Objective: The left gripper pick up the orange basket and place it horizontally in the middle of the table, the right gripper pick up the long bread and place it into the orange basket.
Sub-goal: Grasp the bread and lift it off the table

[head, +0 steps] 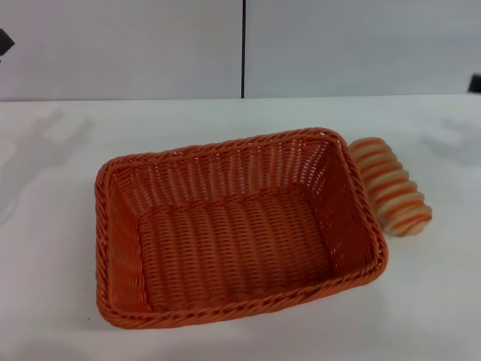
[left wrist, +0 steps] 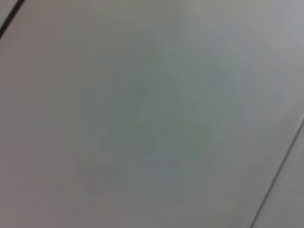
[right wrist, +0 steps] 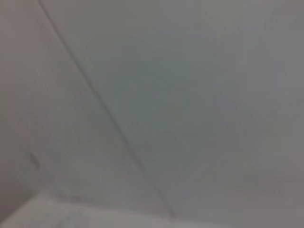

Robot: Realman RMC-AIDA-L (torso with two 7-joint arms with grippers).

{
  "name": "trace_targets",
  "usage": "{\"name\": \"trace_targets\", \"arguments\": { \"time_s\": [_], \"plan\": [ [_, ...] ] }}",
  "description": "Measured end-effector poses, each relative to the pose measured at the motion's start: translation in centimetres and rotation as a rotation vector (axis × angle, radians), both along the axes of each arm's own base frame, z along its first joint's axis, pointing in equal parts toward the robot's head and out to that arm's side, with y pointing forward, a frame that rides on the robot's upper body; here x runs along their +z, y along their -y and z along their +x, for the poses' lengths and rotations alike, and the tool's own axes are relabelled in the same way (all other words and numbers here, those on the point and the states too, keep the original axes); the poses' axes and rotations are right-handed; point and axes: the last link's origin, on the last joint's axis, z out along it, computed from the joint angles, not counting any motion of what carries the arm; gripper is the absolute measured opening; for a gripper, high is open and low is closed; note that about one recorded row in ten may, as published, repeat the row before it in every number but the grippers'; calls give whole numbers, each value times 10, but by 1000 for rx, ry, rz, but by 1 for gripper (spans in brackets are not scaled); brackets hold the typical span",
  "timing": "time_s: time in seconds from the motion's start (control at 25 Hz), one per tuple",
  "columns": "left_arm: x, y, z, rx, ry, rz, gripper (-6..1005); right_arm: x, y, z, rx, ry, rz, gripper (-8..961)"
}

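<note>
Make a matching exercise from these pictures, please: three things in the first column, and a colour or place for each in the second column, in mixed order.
Column one:
1. orange basket
2. long bread
3. table

Column two:
A. plain white, carries the other two
B. striped cream and orange-brown, lies outside against the basket's right end
C. woven, empty, sits in the middle

Pairs: 1-C, 2-B, 3-A
</note>
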Motion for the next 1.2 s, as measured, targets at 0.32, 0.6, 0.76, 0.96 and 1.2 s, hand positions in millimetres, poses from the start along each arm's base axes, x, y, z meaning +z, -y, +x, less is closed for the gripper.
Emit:
{"name": "trace_targets", "arguments": {
  "time_s": [0.32, 0.6, 0.76, 0.96, 1.2],
  "plan": [
    [-7, 2, 4, -31, 11, -7, 812, -27, -22, -20, -79, 218, -290, 778],
    [-12, 4, 4, -36, 23, -13, 812, -41, -32, -29, -87, 333, -379, 778],
    [-14, 5, 3, -35, 33, -17, 812, -48, -38, -34, -99, 408, -424, 778],
    [-15, 6, 4, -36, 37, -18, 812, -64, -41, -41, -87, 467, -475, 778],
    [-17, 7, 5, -47, 41, -21, 813, -75, -45, -43, -84, 507, -502, 777]
  ]
}}
